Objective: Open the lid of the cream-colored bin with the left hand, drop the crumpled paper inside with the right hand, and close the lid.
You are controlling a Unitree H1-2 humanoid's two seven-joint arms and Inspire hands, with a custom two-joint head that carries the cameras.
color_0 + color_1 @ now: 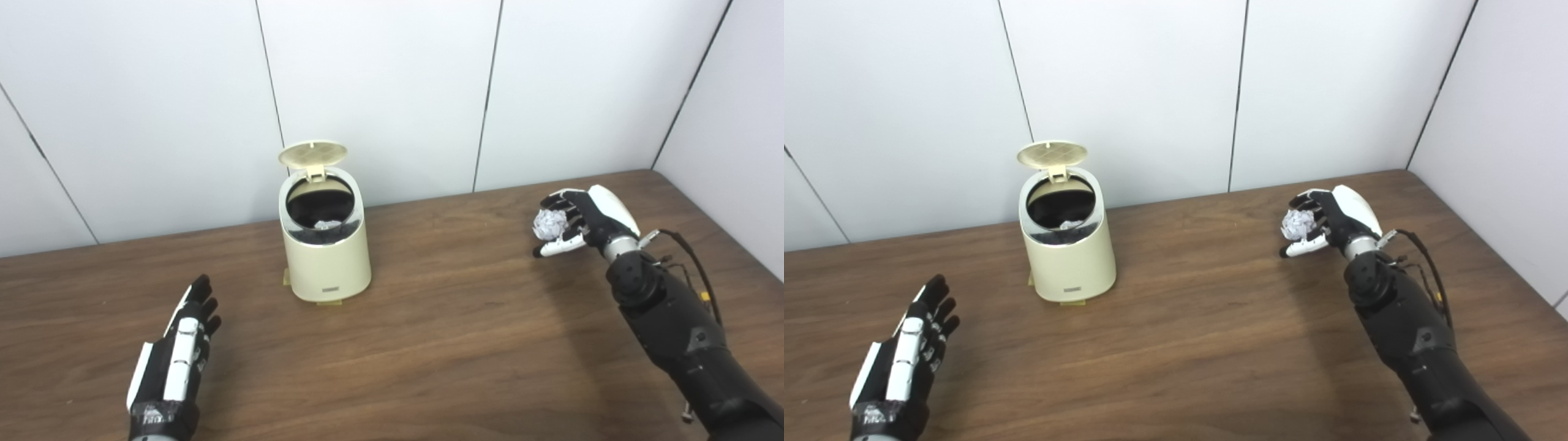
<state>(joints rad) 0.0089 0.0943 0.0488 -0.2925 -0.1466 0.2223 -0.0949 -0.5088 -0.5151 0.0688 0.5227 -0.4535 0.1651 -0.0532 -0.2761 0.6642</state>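
The cream-colored bin [327,260] stands on the wooden table near the back wall. Its round lid [313,154] is tipped up and open. Some crumpled paper [327,225] lies inside the dark opening. My right hand [582,223] is at the right, raised above the table, and is closing around a white crumpled paper ball [549,223]. It is well to the right of the bin. My left hand [177,352] is open and empty, low at the front left, apart from the bin.
The brown wooden table [429,343] runs to white panel walls at the back and right. A small cream pedal [331,302] sticks out at the bin's base.
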